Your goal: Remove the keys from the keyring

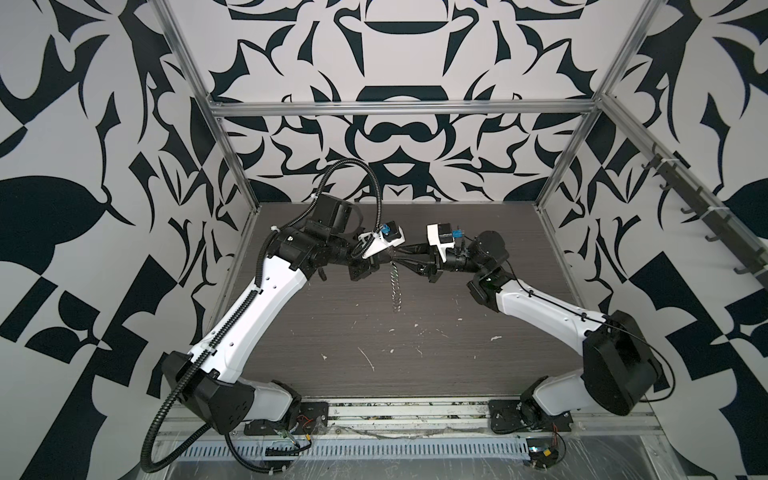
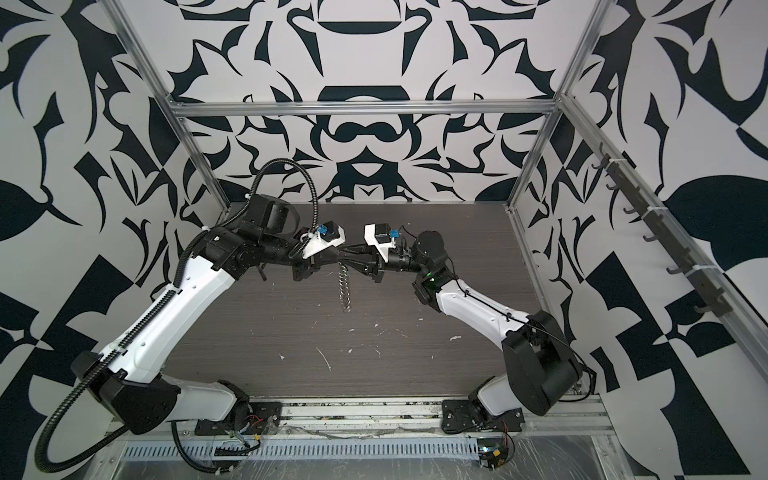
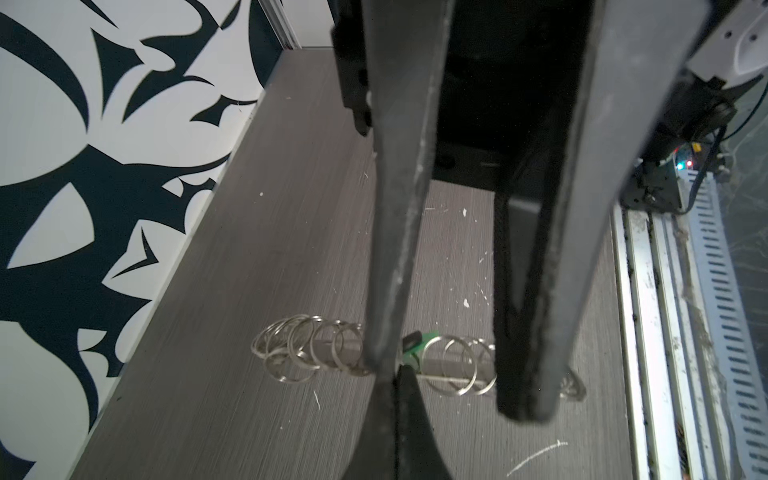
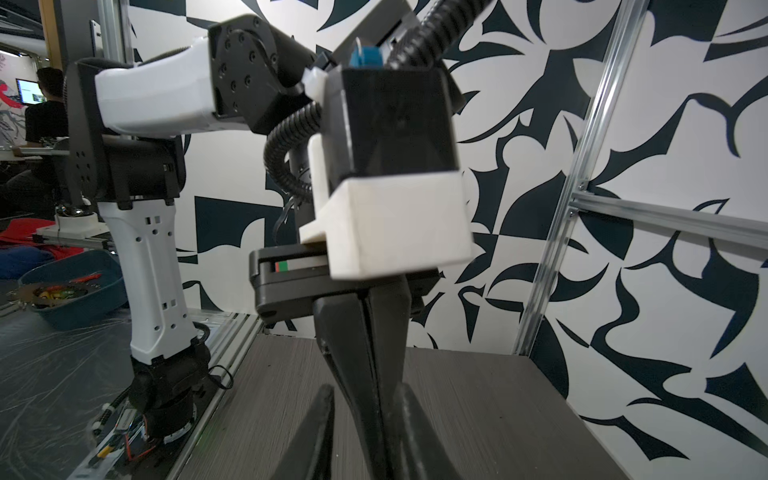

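Two black parallel-jaw claws meet tip to tip above the dark grey wood-grain tabletop (image 1: pixel 374 353), at about 12 o'clock from its centre in both top views. The left gripper (image 3: pixel 397 374), reaching in from 8 o'clock, has its jaws pressed fully together. Its tip lies against the small dark metal key on a bright green rectangular plastic tag (image 3: pixel 428 336), though whether it pinches the tag or the loop beside it cannot be told. The right gripper (image 3: pixel 446 388), reaching in from 4 o'clock, stands narrowly parted and grips nothing. Its two fingers (image 3: pixel 399 208) straddle the left gripper's tip, the key and a few rings. The keyring (image 1: pixel 395 286), a thin pale loop strung with small shiny silver split rings (image 3: pixel 299 345), trails from the meeting fingertips toward 6 o'clock in both top views. Whether its lower end rests on the tabletop cannot be told. White flecks (image 1: pixel 368 361) dot the tabletop toward 6 o'clock.
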`<state>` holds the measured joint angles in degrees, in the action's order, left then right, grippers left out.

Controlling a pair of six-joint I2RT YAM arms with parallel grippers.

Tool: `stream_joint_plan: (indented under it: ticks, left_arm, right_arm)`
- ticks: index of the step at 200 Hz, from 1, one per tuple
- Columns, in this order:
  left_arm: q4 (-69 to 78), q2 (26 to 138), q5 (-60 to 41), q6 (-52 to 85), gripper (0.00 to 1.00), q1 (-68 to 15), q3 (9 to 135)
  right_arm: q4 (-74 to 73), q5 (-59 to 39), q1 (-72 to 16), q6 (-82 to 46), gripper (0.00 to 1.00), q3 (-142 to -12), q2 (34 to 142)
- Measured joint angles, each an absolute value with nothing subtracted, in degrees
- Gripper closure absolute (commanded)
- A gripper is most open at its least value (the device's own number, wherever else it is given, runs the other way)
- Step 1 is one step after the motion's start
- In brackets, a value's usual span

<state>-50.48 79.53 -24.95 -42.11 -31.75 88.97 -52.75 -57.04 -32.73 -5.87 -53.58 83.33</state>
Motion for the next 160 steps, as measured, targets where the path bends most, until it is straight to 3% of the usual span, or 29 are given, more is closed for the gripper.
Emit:
stream_joint_plan:
  ticks: [160]
  left_arm:
    - [-54.3,78.8,-24.5,-47.4,1.00,-32.7,89.9]
  right_arm:
    - [-45.5,-61.4,-31.9,-3.2,0.75,-53.6,85.4]
